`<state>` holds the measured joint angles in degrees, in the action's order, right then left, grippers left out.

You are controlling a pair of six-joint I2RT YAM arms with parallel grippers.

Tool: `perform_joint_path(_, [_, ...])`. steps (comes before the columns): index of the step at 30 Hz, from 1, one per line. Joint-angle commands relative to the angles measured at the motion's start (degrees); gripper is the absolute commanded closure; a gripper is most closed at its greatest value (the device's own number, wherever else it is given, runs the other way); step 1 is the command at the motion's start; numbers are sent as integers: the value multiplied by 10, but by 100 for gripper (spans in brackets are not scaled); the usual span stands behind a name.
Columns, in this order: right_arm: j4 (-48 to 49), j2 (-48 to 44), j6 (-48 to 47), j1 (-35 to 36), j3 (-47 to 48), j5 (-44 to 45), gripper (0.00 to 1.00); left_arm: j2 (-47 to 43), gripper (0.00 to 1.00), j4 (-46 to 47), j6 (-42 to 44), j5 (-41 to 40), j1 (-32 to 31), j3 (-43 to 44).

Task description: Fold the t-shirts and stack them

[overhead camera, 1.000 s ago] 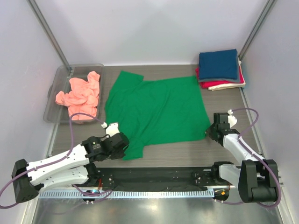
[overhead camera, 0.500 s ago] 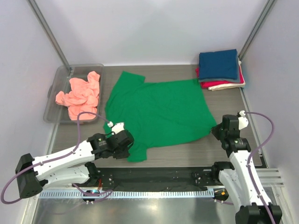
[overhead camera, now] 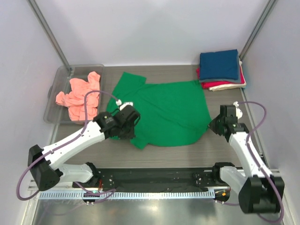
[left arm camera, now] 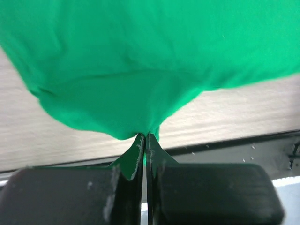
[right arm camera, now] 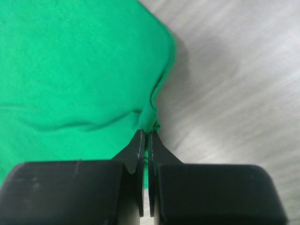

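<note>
I have both pincers clenched on the green tee (overhead camera: 164,108), which lies spread in the middle of the table (overhead camera: 178,154). My left pincer (left arm camera: 144,137) pinches its near-left corner and my right pincer (right arm camera: 145,133) its near-right one, so the near hem can fold toward the far edge evenly. The corners seem lifted, though I cannot be sure. The folded stack (overhead camera: 220,68) sits far right.
</note>
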<state>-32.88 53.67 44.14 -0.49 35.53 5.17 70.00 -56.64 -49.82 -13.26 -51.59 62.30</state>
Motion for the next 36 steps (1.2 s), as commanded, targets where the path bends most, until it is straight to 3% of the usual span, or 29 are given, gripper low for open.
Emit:
perform_joint_path(1, [56, 69, -37, -2, 59, -32, 99, 28, 100, -27, 104, 22, 65, 44])
perform_joint_path(5, [84, 149, -51, -2, 109, -32, 99, 80, 100, -18, 176, 47, 138, 97])
perform_joint_path(15, [120, 338, -68, -2, 241, -5, 99, 240, 100, 8, 264, 93, 271, 201])
perform_joint_path(23, [130, 433, -56, -3, 299, 6, 99, 337, 100, 8, 286, 74, 320, 269])
perform_joint_path(32, [130, 472, -53, -11, 321, 43, 99, 405, 99, -3, 295, 71, 345, 346])
perform_joint_path(34, [131, 480, -53, -12, 327, 38, 99, 422, 94, -6, 298, 66, 346, 373])
perform_joint_path(35, [135, 486, -57, -12, 330, 31, 98, 444, 87, -9, 299, 64, 349, 383])
perform_joint_path(36, [136, 499, -65, -12, 344, 21, 84, 462, 86, -15, 297, 67, 358, 418])
